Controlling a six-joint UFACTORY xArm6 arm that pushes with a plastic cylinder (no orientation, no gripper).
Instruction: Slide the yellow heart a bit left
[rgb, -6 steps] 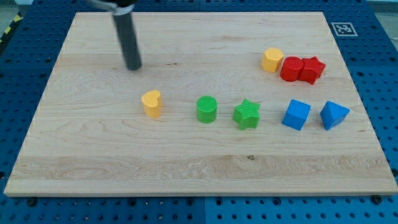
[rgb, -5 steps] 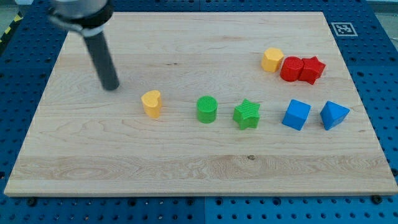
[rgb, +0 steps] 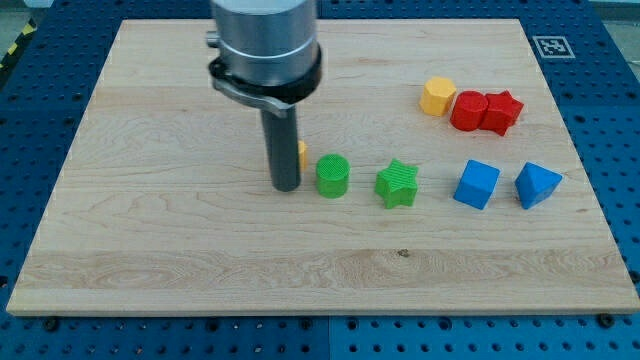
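Note:
My tip rests on the board just left of the green cylinder. Of the yellow heart, only a small yellow sliver shows at the rod's right edge, above and left of the green cylinder; the rest is hidden behind the rod. Whether the rod touches it cannot be told. The rod and its wide grey body rise to the view's top and cover the middle of the board.
A green star, a blue cube and a blue wedge-like block follow in a row to the right. A yellow hexagon, a red cylinder and a red star sit at upper right. Wooden board.
My tip has swung from the upper left of the board down and right to beside the green cylinder. The yellow heart no longer shows at its earlier spot; only a sliver appears further right.

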